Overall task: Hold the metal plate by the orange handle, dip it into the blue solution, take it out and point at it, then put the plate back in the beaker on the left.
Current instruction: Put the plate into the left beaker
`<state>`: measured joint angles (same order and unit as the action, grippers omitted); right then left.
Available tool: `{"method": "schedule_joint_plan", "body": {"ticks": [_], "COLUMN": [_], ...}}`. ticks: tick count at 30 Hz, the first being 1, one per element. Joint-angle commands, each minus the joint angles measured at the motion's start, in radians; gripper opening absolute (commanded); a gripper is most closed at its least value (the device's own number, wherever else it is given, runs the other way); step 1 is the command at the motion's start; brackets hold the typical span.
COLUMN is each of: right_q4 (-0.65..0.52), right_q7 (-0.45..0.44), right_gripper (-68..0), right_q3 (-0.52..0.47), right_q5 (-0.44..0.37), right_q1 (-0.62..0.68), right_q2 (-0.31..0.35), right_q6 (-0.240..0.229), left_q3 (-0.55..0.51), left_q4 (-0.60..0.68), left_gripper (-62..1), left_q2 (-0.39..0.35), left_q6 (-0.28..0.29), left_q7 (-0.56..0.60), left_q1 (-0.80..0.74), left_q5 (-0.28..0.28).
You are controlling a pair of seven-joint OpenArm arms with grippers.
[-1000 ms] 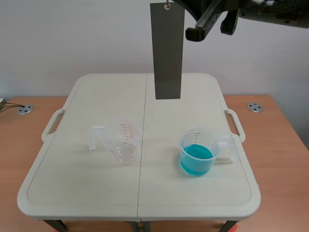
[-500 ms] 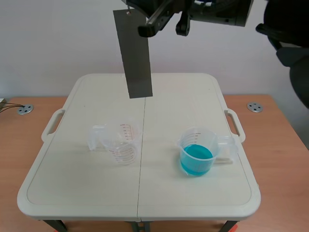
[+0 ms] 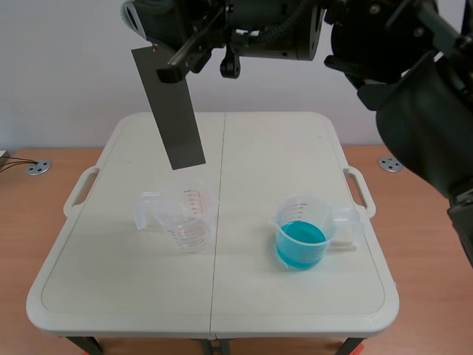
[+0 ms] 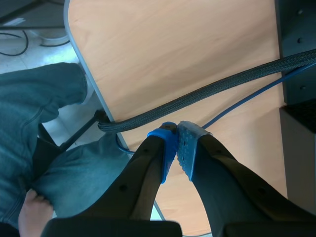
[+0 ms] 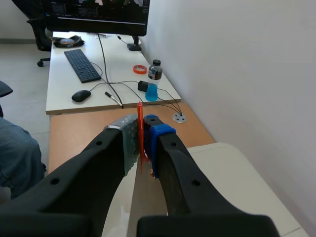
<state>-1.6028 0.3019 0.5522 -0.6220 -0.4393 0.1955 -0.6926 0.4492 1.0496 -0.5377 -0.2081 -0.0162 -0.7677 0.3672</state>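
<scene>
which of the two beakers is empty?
The left beaker, clear with red scale marks; the right beaker holds blue liquid.

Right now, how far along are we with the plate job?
Done: the right gripper is shut on the orange handle, and the metal plate hangs clear of the blue solution; I can't see whether it was dipped. In hand: the plate hangs tilted, above and outside the left beaker. Left: lower it in and release.
</scene>
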Motion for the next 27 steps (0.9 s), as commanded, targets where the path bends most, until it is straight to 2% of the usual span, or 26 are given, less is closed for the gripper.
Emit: {"method": "schedule_joint_plan", "body": {"ticks": [1,6,21,27], "right_q4": [-0.008,0.017,0.164,0.227], "right_q7": [-0.012,-0.012,-0.04,-0.082], "right_gripper": [-66.2,-66.2,-66.2,-66.2], "right_q3": [0.005,0.029,0.034,0.034], "right_q5": [0.003,0.044,0.103,0.151], "right_q1": [-0.029,-0.029,-0.029,-0.029], "right_q2": [-0.017,-0.042,-0.097,-0.108], "right_q6": [0.004,0.004,0.004,0.004], "left_q3": [0.001,0.001,0.001,0.001], "left_q4": [0.011,0.011,0.011,0.011], "left_gripper": [-58.0,-58.0,-58.0,-58.0], "left_q2": [-0.006,-0.006,-0.006,-0.006], "left_q6": [0.002,0.002,0.002,0.002], "left_q7": [0.012,0.019,0.019,0.019], "left_q1": [-0.01,-0.01,-0.01,-0.01], "left_q5": [0.002,0.002,0.003,0.003]}}
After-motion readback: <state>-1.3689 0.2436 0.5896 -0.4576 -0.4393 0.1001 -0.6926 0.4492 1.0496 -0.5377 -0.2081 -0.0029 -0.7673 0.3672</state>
